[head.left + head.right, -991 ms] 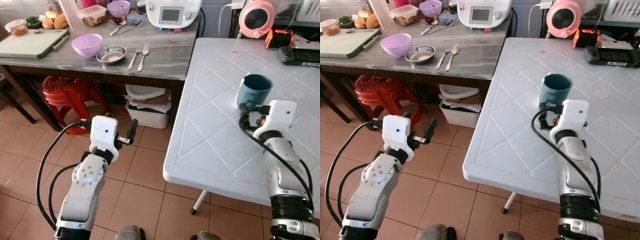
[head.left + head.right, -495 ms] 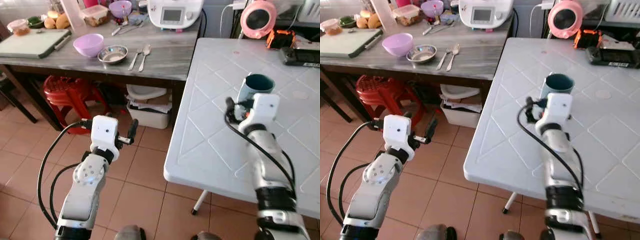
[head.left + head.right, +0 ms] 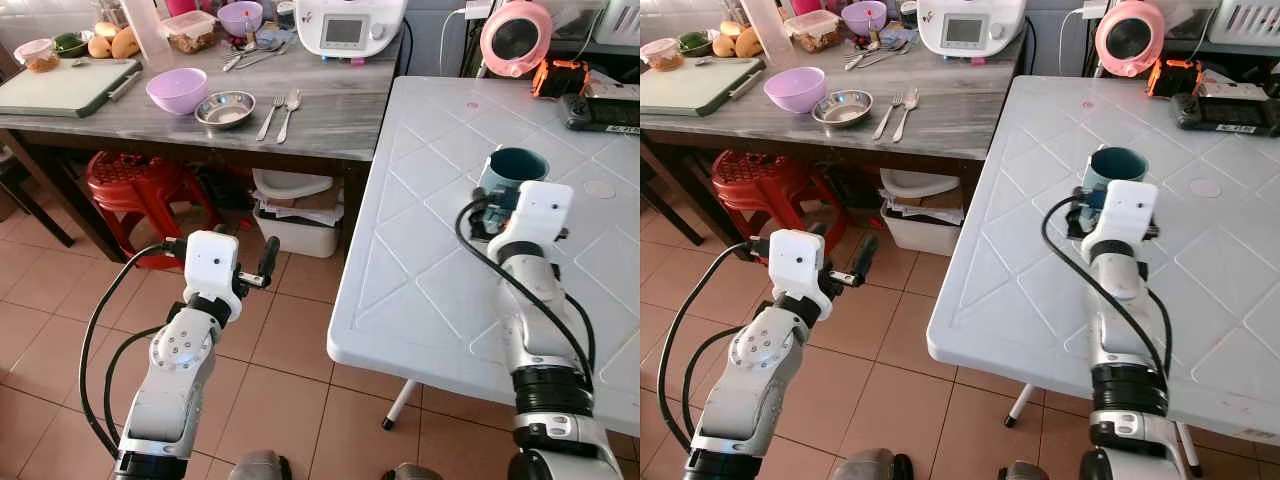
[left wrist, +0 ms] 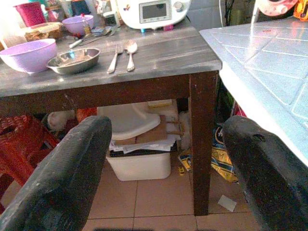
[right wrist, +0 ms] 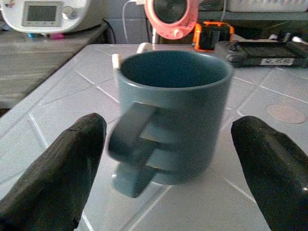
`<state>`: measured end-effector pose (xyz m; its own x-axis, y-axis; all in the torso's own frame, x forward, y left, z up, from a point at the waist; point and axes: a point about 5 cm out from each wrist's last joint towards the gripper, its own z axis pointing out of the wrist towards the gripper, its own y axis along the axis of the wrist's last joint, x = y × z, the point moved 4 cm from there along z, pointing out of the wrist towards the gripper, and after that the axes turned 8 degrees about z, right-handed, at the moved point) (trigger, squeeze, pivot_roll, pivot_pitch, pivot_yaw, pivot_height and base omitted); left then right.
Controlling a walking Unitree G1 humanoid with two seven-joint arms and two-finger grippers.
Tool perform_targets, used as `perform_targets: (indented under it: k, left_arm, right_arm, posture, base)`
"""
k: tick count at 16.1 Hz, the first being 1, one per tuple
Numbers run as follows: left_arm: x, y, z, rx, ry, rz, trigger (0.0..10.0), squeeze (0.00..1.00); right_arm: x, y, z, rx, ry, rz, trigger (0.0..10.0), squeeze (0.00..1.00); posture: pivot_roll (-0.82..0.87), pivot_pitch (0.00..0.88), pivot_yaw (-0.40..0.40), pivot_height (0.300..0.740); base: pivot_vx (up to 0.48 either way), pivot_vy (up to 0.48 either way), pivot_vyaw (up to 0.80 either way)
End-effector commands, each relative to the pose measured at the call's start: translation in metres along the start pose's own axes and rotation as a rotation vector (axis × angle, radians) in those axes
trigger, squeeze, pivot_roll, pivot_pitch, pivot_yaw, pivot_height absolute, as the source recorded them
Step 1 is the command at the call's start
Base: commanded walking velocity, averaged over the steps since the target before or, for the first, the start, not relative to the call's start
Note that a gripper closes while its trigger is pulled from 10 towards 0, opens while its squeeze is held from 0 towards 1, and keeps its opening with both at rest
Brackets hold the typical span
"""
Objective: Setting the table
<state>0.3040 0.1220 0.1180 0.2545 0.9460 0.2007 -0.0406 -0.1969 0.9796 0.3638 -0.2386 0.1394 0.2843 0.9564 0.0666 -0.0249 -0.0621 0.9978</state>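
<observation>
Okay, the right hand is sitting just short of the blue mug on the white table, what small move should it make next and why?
Probably ease the right hand forward: its fingers are open, the blue mug stands upright between and beyond them, untouched, handle toward the hand.

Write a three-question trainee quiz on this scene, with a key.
1. True or false: the right gripper is shut on the mug.
2. Which lies nearest the steel dish? A) fork B) pink fan C) red stool
3. Fill in: the mug stands upright on the ___ table.

Key: 1 false, its fingers stand open either side of the mug. 2 A. 3 white.
</observation>
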Motion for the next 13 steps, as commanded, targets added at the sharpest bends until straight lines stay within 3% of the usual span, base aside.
perform_targets:
  k: [1,8,9,10,11,13]
  left_arm:
    - [0.003,-0.002,0.0,0.007,0.012,0.0,10.0,0.0]
    - [0.003,-0.002,0.001,0.005,0.012,-0.002,10.0,0.0]
    - [0.003,-0.002,0.001,0.005,0.01,-0.001,10.0,0.0]
    - [0.003,-0.002,0.001,0.005,0.009,-0.001,10.0,0.0]
    - [0.003,-0.002,0.001,0.004,0.009,-0.001,10.0,0.0]
    - [0.003,-0.002,0.001,0.004,0.009,0.0,10.0,0.0]
  right_arm:
    - [-0.009,-0.003,-0.001,0.012,-0.042,-0.017,10.0,0.0]
    - [-0.026,-0.004,0.002,0.031,-0.12,-0.051,10.0,0.0]
    - [-0.022,-0.005,0.003,0.03,-0.108,-0.044,9.0,0.0]
    - [-0.02,-0.005,0.003,0.03,-0.101,-0.036,9.0,0.0]
    - [-0.017,-0.004,0.004,0.029,-0.096,-0.034,0.0,0.0]
    - [-0.011,-0.002,0.008,0.028,-0.072,-0.029,0.0,0.0]
  posture:
    - [0.03,0.0,0.082,0.74]
    - [0.03,0.0,0.082,0.74]
    - [0.03,0.0,0.084,0.74]
    - [0.03,0.0,0.084,0.74]
    - [0.03,0.0,0.085,0.74]
    - [0.03,0.0,0.085,0.74]
  base:
    - [0.0,0.0,0.0]
    - [0.0,0.0,0.0]
    - [0.0,0.0,0.0]
    - [0.0,0.0,0.0]
    - [0.0,0.0,0.0]
    - [0.0,0.0,0.0]
